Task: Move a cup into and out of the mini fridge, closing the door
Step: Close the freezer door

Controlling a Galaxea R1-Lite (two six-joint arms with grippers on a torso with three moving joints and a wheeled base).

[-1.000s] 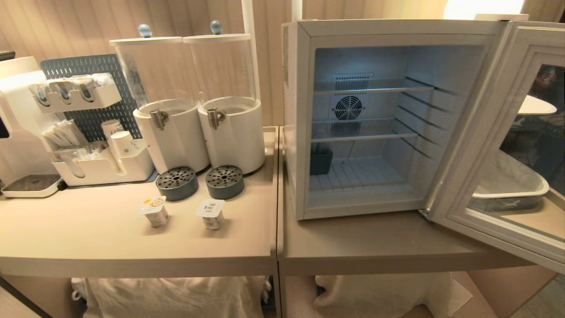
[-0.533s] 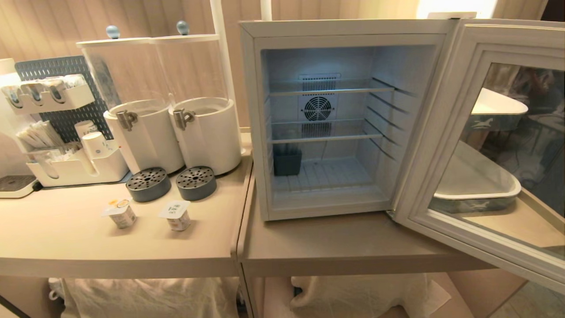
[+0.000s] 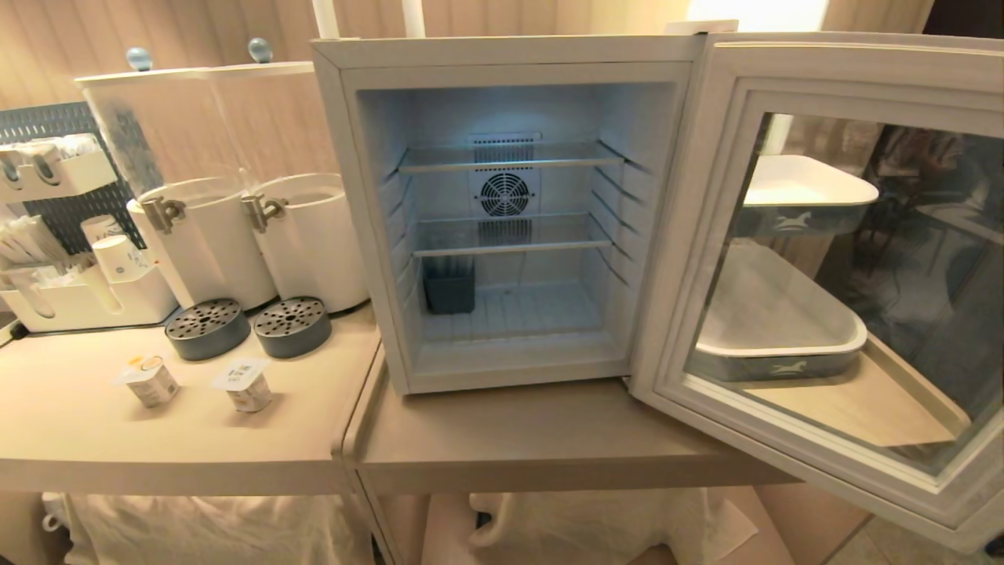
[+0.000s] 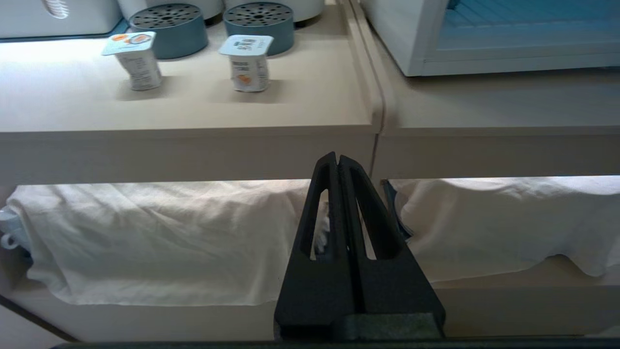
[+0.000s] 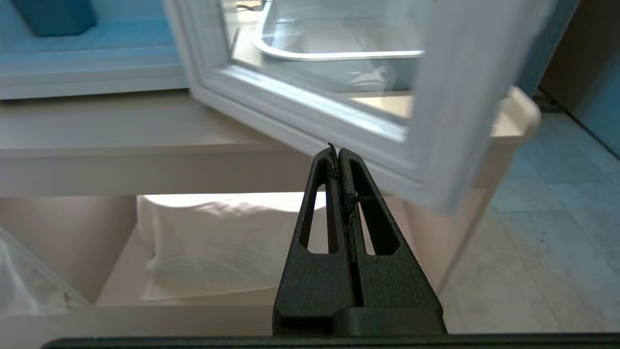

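Note:
The white mini fridge [image 3: 369,235] stands open on the right-hand table, its clear shelves bare. Its door [image 3: 706,196] is swung wide to the right, glass window facing me. Two small foil-lidded cups [image 3: 149,382] [image 3: 245,387] stand upright on the left table, also seen in the left wrist view [image 4: 138,60] [image 4: 247,63]. Neither arm shows in the head view. My left gripper [image 4: 337,157] is shut and empty, low in front of the table edge near the seam. My right gripper [image 5: 337,151] is shut and empty, just below the door's [image 5: 450,97] lower edge.
Two clear dispensers [image 3: 188,235] [image 3: 306,235] with grey drip discs [image 3: 208,328] stand behind the cups. An organizer with paper cups [image 3: 86,298] sits far left. A dark box [image 3: 449,286] rests on the fridge floor. White trays [image 3: 784,345] show through the door glass. White cloth [image 4: 145,237] hangs under the tables.
The whole scene has slid left in the head view, so the camera has moved to the right. The cups, fridge and door keep their places on the tables.

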